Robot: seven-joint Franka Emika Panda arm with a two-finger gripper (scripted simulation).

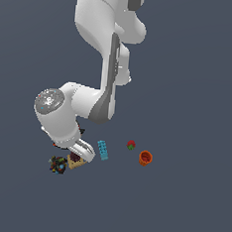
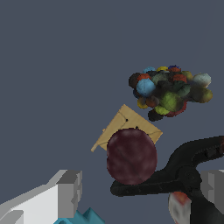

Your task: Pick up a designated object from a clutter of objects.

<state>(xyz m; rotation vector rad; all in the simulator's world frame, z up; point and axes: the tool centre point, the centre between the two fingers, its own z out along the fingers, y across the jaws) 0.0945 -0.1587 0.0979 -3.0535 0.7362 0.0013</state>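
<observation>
Pincer (image 2: 131, 192) fingers spread, gripping nothing | plum (image 2: 131, 155) between them, overlapping cracker (image 2: 127, 127) | clamp (image 2: 183, 170) and blue brick (image 2: 81, 218) cut off

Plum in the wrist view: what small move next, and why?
Probably lower straight down a little, then close. The plum sits between the open gripper fingers, overlapping the cracker, with the black clamp against its side, so watch for pinching the clamp.
</observation>
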